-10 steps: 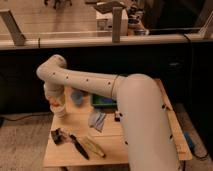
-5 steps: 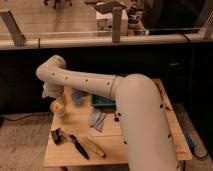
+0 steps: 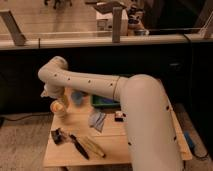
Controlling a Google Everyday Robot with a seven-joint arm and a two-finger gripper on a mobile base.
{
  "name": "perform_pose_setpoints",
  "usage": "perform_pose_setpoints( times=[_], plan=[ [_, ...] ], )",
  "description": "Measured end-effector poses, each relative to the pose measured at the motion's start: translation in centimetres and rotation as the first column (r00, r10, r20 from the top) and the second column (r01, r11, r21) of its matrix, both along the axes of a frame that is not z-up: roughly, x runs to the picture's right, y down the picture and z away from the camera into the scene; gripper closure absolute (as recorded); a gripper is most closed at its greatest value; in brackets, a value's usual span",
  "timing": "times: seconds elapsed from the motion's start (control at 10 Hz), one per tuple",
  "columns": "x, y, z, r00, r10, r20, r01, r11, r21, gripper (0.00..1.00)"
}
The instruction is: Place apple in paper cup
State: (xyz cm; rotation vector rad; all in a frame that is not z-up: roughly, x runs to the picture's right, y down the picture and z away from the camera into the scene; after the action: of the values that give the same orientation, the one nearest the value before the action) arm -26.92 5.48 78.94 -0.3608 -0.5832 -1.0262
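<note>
Obs., camera view. The small round orange-yellow apple [image 3: 55, 105] shows as a warm yellow-orange patch, about as wide as the opening it sits in. It is at the mouth of the small cream-white tapered paper cup [image 3: 60, 111], with only its top showing above the rim. The cup stands upright at the left edge of the light wooden table [image 3: 107, 137].

The claw [image 3: 51, 95] hangs directly over the cup and apple, at the end of the thick white robot arm [image 3: 145, 115]. The arm reaches in from lower right and bends down at a rounded elbow at upper left. Claw state: cannot tell, open or closed. Nor can I tell whether it touches the apple.

Counts:
- apple: 1
- paper cup: 1
- blue cup-like object [image 3: 77, 97]: 1, just right of the paper cup, partly behind the arm
- green tray [image 3: 104, 102]: 1, at the far edge, mostly under the arm
- crumpled blue-grey cloth or packet [image 3: 96, 119]: 1, mid-table
- small dark block [image 3: 119, 116]: 1, beside the cloth on its right
- black-handled brush [image 3: 70, 140]: 1, front left, lying diagonally
- long yellow banana-like object [image 3: 95, 147]: 1, lying alongside the brush handle, near the front edge
</note>
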Motion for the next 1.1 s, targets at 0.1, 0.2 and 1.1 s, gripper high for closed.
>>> perform_pose_setpoints(
  times=[0.1,0.2,1.1],
  plan=[
    [-0.03,0.0,-0.02,1.0,-0.001,0.001,0.001,1.0,0.0,0.2],
    [-0.19,0.05,-0.06,1.0,-0.003,0.003,0.003,1.0,0.0,0.2],
    [-0.2,0.06,-0.09,1.0,-0.003,0.003,0.003,1.0,0.0,0.2]
  ],
)
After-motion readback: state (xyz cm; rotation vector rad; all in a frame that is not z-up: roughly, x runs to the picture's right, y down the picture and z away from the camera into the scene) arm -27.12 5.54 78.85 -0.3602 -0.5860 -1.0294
